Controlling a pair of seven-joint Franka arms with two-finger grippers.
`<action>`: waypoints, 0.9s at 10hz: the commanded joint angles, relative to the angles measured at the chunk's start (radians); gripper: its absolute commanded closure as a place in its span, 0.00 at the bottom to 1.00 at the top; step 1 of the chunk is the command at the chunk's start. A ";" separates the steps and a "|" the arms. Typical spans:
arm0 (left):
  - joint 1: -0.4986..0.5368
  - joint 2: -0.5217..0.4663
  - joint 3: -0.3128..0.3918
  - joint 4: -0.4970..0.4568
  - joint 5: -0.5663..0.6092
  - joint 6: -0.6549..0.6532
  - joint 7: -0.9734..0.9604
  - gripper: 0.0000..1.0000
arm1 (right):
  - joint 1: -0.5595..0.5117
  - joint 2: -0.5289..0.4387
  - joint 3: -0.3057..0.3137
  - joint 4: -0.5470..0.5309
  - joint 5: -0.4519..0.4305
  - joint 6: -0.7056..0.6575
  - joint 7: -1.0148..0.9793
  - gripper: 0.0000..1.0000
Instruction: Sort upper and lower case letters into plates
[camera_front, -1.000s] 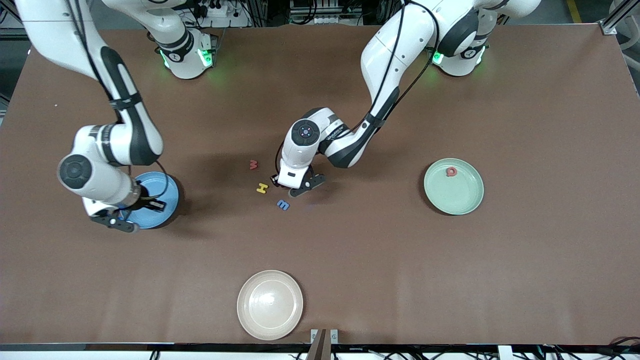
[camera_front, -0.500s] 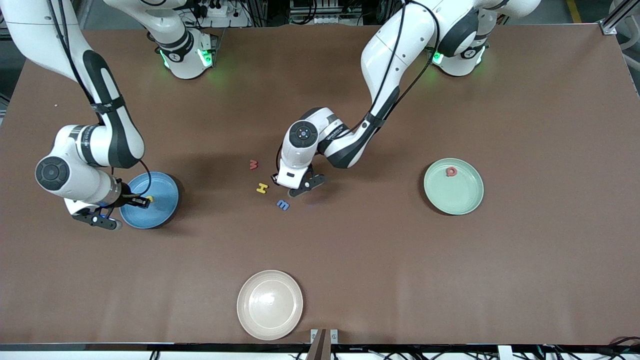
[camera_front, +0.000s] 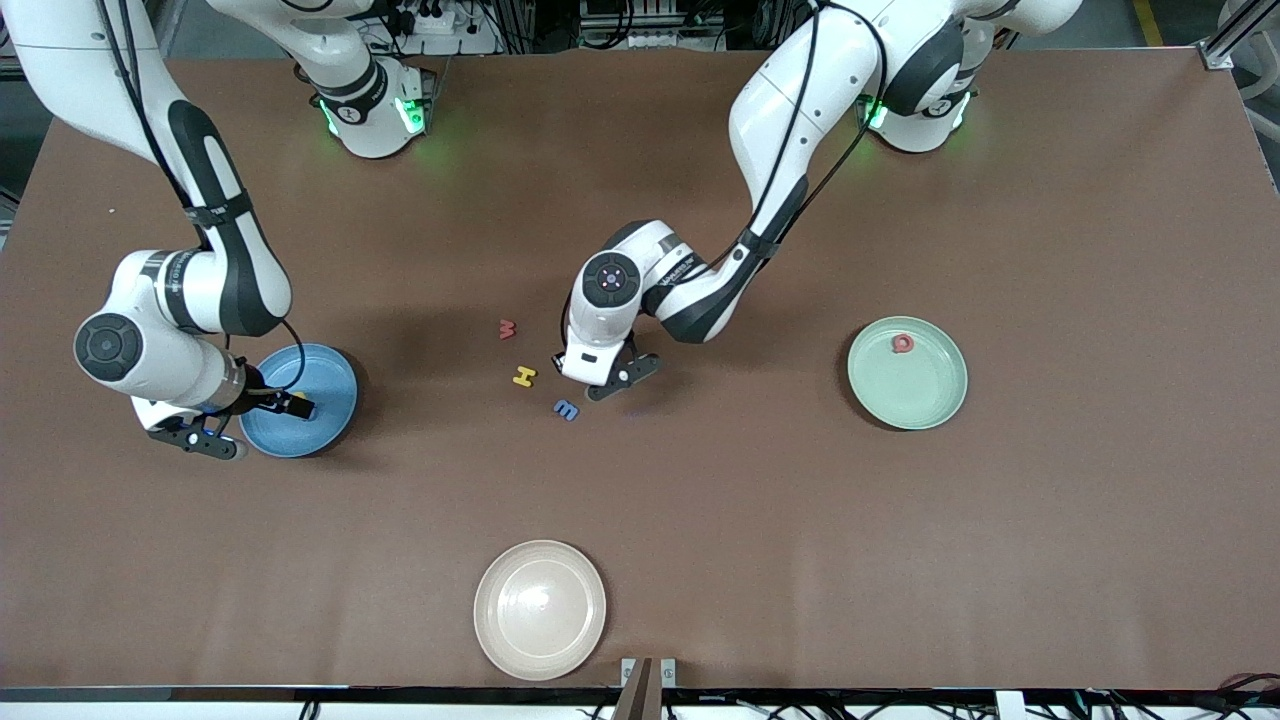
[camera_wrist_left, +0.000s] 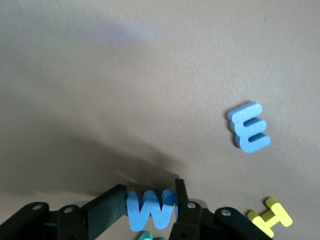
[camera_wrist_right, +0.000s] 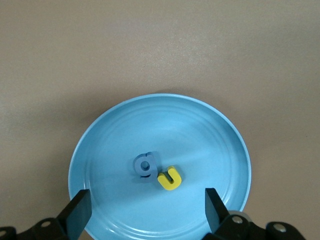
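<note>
My left gripper (camera_wrist_left: 150, 205) is shut on a blue W (camera_wrist_left: 149, 210), low over the bare table beside the loose letters; in the front view this gripper (camera_front: 592, 378) hides the W. A blue E (camera_wrist_left: 249, 127), a yellow H (camera_wrist_left: 270, 217) and the tip of a teal letter (camera_wrist_left: 148, 236) lie close by. A red letter (camera_front: 508, 328) lies farther from the front camera than the yellow H (camera_front: 524, 376). My right gripper (camera_wrist_right: 145, 210) hangs open over the sky blue plate (camera_wrist_right: 215, 135), which holds a blue g (camera_wrist_right: 145, 166) and a yellow u (camera_wrist_right: 170, 178). The mint green plate (camera_front: 920, 395) holds a red letter (camera_front: 903, 343).
A cream-white plate (camera_front: 540, 610) sits near the table's front edge, nearer to the front camera than the loose letters. The blue plate (camera_front: 325, 420) is toward the right arm's end, the green plate toward the left arm's end.
My right gripper has opened and let the yellow u fall into the blue plate, and has drifted toward its own end of the table. The left arm shifted slightly, still gripping the W.
</note>
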 joint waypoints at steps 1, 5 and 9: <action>0.016 -0.057 -0.006 -0.006 -0.044 -0.075 0.031 0.90 | 0.005 -0.011 0.007 -0.005 -0.013 -0.002 0.004 0.00; 0.119 -0.153 -0.036 -0.015 -0.061 -0.249 0.151 0.90 | 0.107 0.024 0.014 0.060 -0.007 0.008 0.002 0.00; 0.250 -0.224 -0.027 -0.061 -0.049 -0.487 0.415 0.91 | 0.280 0.072 0.037 0.135 -0.007 0.010 -0.075 0.00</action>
